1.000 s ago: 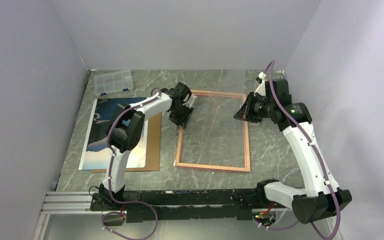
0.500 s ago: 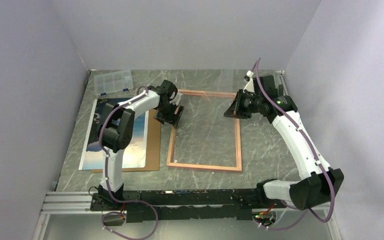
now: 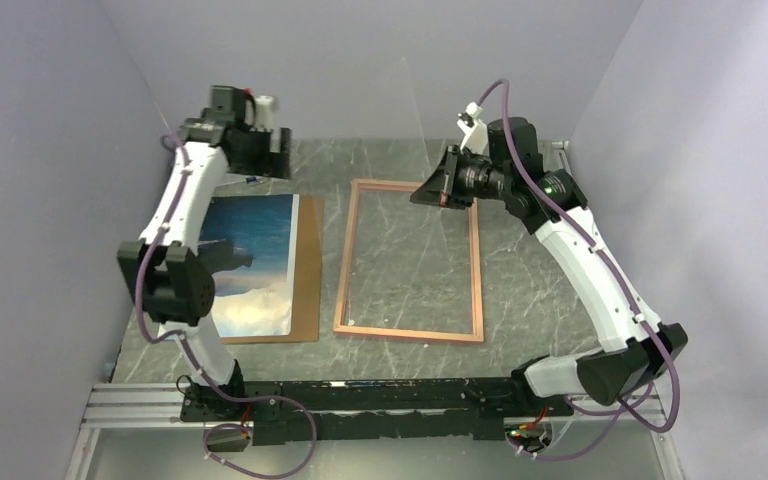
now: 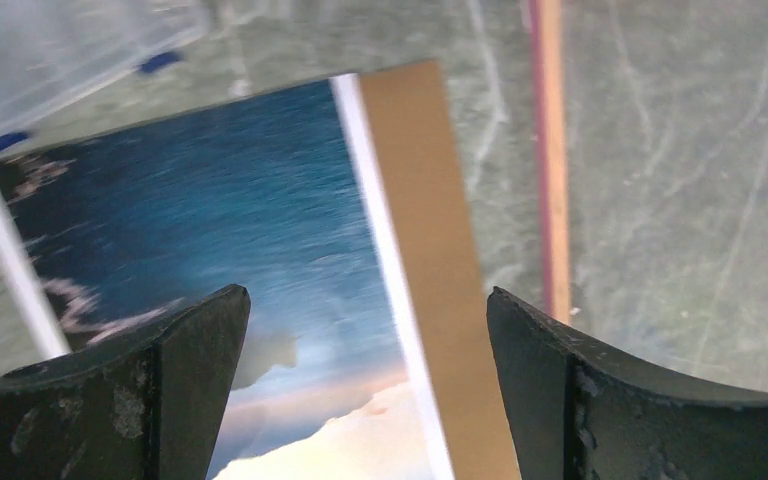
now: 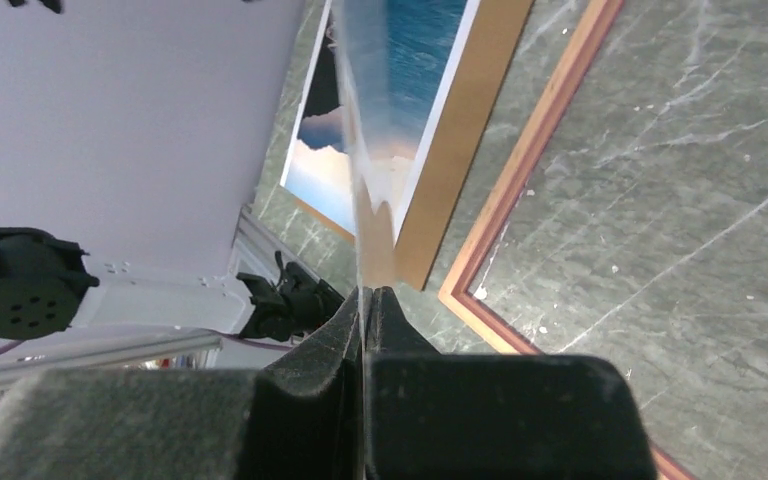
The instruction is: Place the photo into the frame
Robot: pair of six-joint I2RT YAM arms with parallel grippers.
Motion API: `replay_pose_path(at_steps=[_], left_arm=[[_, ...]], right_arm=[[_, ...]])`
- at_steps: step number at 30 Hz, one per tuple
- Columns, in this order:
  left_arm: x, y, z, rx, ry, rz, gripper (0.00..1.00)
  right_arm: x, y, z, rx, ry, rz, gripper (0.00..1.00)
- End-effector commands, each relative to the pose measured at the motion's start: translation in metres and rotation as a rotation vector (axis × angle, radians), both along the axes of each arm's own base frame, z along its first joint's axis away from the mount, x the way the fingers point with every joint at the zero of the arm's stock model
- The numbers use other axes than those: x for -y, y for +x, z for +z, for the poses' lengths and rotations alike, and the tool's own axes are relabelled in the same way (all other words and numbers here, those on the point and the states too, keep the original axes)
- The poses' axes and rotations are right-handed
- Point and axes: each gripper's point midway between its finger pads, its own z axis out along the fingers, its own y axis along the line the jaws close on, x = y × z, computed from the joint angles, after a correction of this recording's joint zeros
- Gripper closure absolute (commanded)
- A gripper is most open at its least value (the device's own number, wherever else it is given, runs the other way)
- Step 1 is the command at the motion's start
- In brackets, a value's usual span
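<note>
Left claw (image 4: 365, 300) gapes, right claw (image 5: 365, 295) clamps one clear sheet (image 5: 365, 120); one photo (image 3: 250, 260), one frame (image 3: 410, 333).

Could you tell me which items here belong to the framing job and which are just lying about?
Job: photo; frame; brown backing board under the photo, probably; clear sheet pinched in the right gripper, probably.
Lying about: clear compartment box beyond the photo.

Your left arm (image 3: 175, 200) stands tall at the far left, left claw (image 4: 362, 340) spread wide and empty. Your right arm (image 3: 580, 250) leans forward, right claw (image 5: 363, 305) pinched tight on a thin clear sheet (image 5: 365, 130).
</note>
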Motion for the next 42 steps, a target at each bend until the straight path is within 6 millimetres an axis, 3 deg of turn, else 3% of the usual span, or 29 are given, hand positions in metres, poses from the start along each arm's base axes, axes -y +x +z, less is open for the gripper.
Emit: replay_pose_path(at_steps=[1,5,8,13,27,42], left_arm=[[-0.029,-0.027,-0.003,-0.038,0.033,0.021,0.06],[-0.024,-0.045,-0.027,-0.089,0.001,-0.001,0.06],[-0.022,-0.053,-0.043,-0.129,-0.003,-0.014,0.06],[-0.023,-0.061,-0.063,-0.182,0.01,-0.031,0.08],[0.024,-0.078,-0.097,-0.258,0.065,-0.164,0.09],[0.035,-0.077,-0.108,-0.268,0.094,-0.194,0.11]], right_arm=[[0.003,-0.003,-0.019,-0.037,0.104,0.037,1.0],[0.027,0.006,-0.092,-0.141,0.065,-0.031,1.0],[0.044,0.011,-0.136,-0.164,0.04,-0.079,1.0],[0.059,0.016,-0.172,-0.17,-0.035,-0.123,1.0],[0.086,0.019,-0.203,-0.174,-0.134,-0.27,1.0],[0.096,0.013,-0.203,-0.174,-0.118,-0.311,1.0]])
